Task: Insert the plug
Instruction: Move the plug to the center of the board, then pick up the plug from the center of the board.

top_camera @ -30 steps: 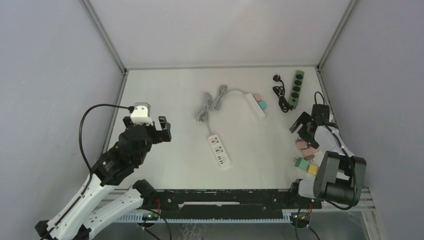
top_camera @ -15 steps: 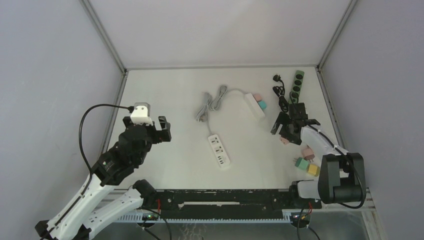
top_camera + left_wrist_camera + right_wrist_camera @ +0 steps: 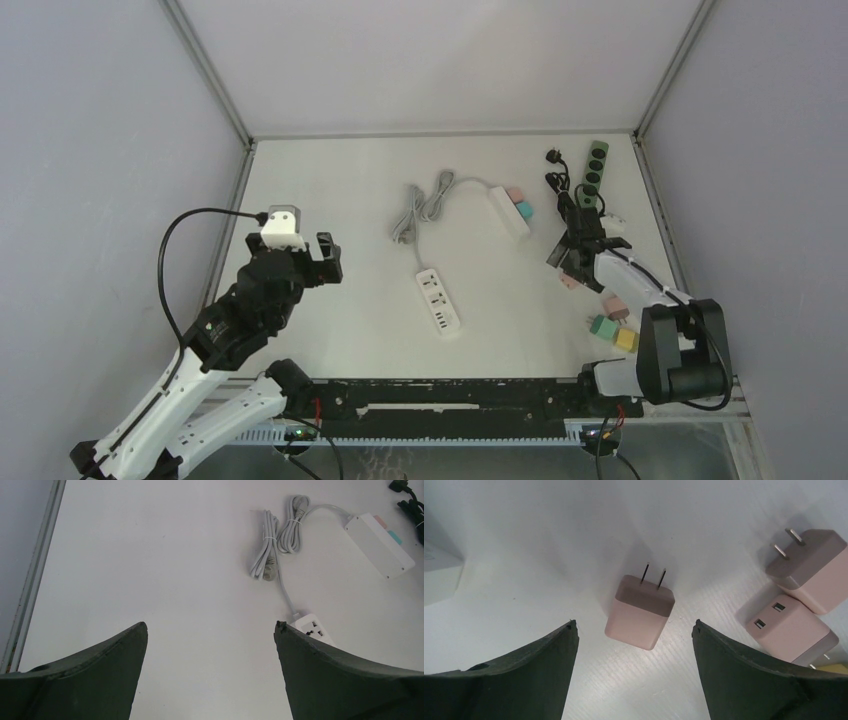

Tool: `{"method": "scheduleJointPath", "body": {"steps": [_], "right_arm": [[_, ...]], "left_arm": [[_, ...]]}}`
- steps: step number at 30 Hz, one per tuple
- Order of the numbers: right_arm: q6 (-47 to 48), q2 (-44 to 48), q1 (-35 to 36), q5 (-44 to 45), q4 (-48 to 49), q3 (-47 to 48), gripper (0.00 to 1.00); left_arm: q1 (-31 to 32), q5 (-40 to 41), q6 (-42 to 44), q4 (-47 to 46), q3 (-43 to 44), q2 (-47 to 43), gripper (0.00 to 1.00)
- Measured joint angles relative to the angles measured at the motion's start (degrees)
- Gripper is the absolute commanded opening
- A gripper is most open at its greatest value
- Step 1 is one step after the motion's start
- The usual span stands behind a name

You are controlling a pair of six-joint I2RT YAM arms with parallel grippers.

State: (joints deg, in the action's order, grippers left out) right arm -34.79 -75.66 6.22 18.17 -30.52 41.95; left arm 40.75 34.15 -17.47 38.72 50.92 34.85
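A pink plug lies flat on the white table, its two prongs pointing away from me; in the top view the pink plug sits at the right. My right gripper is open right over it. The plug's rear end shows between the fingertips with a gap on each side. From above, the right gripper points down at the table. A white power strip lies mid-table. My left gripper hangs open and empty over bare table, and the left gripper is far from the plug.
Two more pink plugs lie just right of the right gripper, with a green plug and a yellow plug nearer the front. A second white strip carries a pink and a teal plug. A green strip and black cable lie at the back right.
My right gripper has swung left from the plug pile to the single pink plug, and its jaws have narrowed slightly. The left arm has not moved.
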Motion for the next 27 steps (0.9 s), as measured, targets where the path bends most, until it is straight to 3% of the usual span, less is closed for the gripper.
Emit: {"method": "scheduleJointPath", "body": {"steps": [7,14,18,22,27], "right_arm": [[-5.09,-5.53,2.97,3.67,1.07,0.0,0.87],[-7.04,-8.68,3.76,5.53,1.77,0.02,0.79],[-7.19,-8.85,4.28,6.05,2.05,0.11,0.72],[-6.99,-8.83,4.87,6.47,2.01,0.11,0.57],[-6.49,-7.85,6.03,6.86,1.79,0.11,0.49]], "left_arm": [[0.0,0.0,0.0,0.0,0.0,0.0,1.0],[0.0,0.0,0.0,0.0,0.0,0.0,1.0],[0.0,-0.02,0.0,0.0,0.0,0.0,1.0],[-0.2,-0.04,0.0,-0.02,-0.07,0.0,1.0],[-1.4,-0.35,0.0,-0.07,-0.37,0.02,1.0]]}}
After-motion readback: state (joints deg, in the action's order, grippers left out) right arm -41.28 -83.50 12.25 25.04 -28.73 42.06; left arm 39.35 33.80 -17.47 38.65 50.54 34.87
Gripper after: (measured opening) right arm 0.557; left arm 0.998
